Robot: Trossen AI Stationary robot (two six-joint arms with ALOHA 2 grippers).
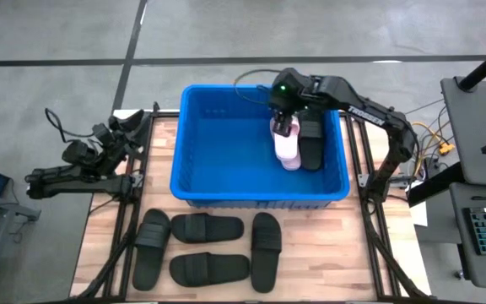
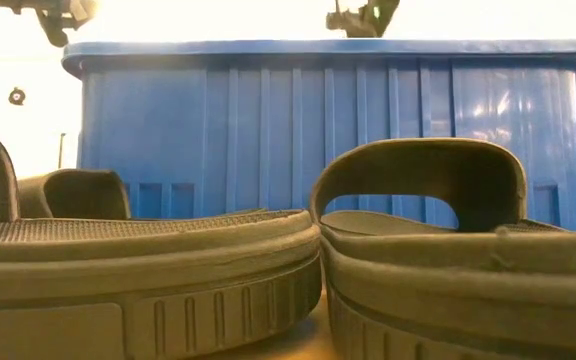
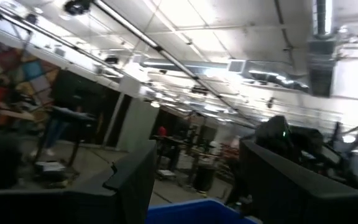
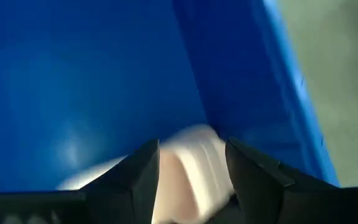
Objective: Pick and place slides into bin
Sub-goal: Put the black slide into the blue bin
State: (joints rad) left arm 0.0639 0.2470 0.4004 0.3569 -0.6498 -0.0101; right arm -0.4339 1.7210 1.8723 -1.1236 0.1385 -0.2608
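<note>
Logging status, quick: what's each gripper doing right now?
Left gripper: open, empty, parked beside the blue bin.
Right gripper: open over a pale pink slide inside the bin.

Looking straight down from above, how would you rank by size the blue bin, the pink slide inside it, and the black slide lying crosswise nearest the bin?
1. The blue bin, by far the largest.
2. The black slide lying crosswise on the table.
3. The pink slide; it looks smaller, but the right tool covers part of it, so this ranking is unsure.

Bin (image 1: 194, 135) bright blue, walls ribbed. Slides: four black ones (image 1: 201, 247) on pale wood table (image 1: 310, 268), soles finely textured; inside the bin one pale pink (image 1: 288, 149), one black (image 1: 311, 143). Pink one seems whitish in the blurred right wrist view.
</note>
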